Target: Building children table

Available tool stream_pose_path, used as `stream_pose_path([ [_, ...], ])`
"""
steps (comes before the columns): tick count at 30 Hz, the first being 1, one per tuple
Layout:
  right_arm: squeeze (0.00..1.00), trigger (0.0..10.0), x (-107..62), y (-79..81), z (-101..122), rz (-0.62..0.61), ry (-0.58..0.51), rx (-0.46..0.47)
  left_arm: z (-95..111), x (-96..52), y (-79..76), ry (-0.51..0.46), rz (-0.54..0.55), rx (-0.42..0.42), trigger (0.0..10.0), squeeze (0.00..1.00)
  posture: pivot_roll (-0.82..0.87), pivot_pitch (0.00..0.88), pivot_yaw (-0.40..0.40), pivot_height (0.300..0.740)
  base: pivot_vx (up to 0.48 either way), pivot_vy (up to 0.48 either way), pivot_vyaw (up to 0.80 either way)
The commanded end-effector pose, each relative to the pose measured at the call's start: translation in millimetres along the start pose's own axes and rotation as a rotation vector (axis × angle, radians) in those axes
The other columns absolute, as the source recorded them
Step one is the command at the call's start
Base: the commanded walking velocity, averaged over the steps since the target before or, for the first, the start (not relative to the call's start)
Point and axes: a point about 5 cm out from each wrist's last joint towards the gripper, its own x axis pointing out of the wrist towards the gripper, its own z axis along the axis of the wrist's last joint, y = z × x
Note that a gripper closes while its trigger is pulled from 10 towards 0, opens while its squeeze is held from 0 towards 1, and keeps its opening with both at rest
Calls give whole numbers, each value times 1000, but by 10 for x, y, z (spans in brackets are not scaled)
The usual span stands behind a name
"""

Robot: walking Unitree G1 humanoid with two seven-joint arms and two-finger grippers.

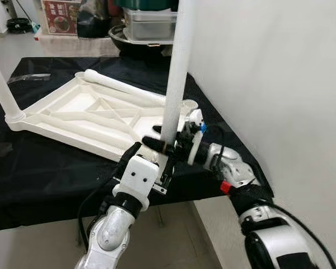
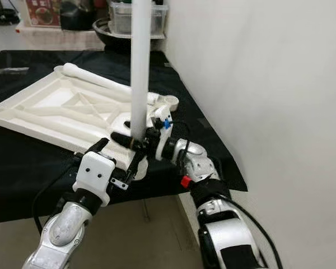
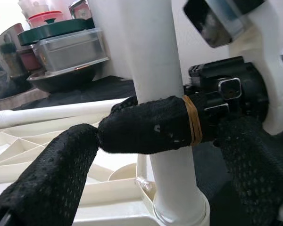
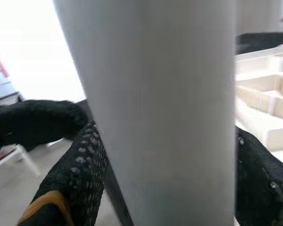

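right gripper (image 1: 163, 142) clamped on upright table leg (image 1: 176, 73), tabletop (image 1: 84, 117) inverted

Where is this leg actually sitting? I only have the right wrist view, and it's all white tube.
Observer: The upright leg stands in the near right corner socket of the upside-down tabletop. The right hand grips it just above the socket.
Operator: And the left hand?
Observer: The left hand is at the same leg, with its fingers open on either side of it.
Operator: Other legs?
Observer: A second leg stands in the left corner, and a loose leg lies across the tabletop's far edge.
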Motion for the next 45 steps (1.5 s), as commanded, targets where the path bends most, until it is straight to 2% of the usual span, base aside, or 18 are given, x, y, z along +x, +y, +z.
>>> stream_pose_path([
  [1,0,10000,121,80,-31,89,23,-11,-3,5,15,5,14,6,10000,0,118,45,-127,740,0,0,0],
  [3,0,10000,150,89,-27,96,19,-11,-3,6,15,6,14,6,10000,0,118,45,-127,740,0,0,0],
  [4,0,0,198,74,-12,53,-3,-24,-4,7,16,6,15,7,10000,0,119,47,-128,740,0,0,0],
  [7,0,0,241,34,-6,-27,-8,-44,-5,8,18,6,15,7,10000,0,119,47,-128,740,0,0,0],
  [10,0,0,176,-250,47,-475,-12,-85,-14,9,29,9,17,9,10000,0,113,46,-125,740,0,0,0],
  [12,0,0,127,-302,65,-549,-13,-90,-15,10,29,9,17,9,10000,0,113,46,-125,740,0,0,0],
  [17,0,0,-264,-565,74,-1027,17,-94,-12,16,22,6,15,5,10000,0,107,45,-123,740,0,0,0],
  [18,0,0,-264,-565,74,-1027,17,-94,-12,16,22,6,15,5,10000,0,107,45,-123,740,0,0,0],
  [20,0,0,-503,-636,9,-1300,27,-51,-16,15,23,6,14,5,10000,0,106,47,-123,740,0,0,0],
  [22,0,0,-616,-642,-40,-1442,17,-16,-17,15,21,6,14,5,10000,0,103,48,-122,740,0,0,0],
  [24,0,0,-616,-642,-40,-1442,17,-16,-17,15,21,6,14,5,10000,0,103,48,-122,740,0,0,0],
  [27,0,0,-648,-538,-239,-1677,-16,109,-22,14,13,8,12,5,10000,0,107,49,-119,740,0,0,0],
  [31,0,0,-594,-519,-261,-1672,-30,134,-23,14,12,8,12,5,10000,0,105,49,-115,740,0,0,0],
  [32,0,10000,-537,-512,-250,-1654,-48,134,-23,14,11,8,12,4,10000,0,106,48,-118,740,0,0,0],
  [33,1000,10000,-489,-520,-198,-1614,-75,112,-23,14,13,9,14,3,10000,0,106,48,-119,740,0,0,0],
  [43,1000,10000,-408,-465,-30,-1467,-167,-28,-28,9,11,12,11,6,10000,0,98,46,-120,740,0,0,0],
  [44,0,10000,-419,-420,-62,-1434,-171,-50,-31,6,9,13,10,5,10000,0,97,44,-118,740,0,0,0],
  [45,0,10000,-436,-375,-90,-1413,-171,-83,-33,3,7,14,10,4,10000,0,96,43,-118,740,0,0,0],
])
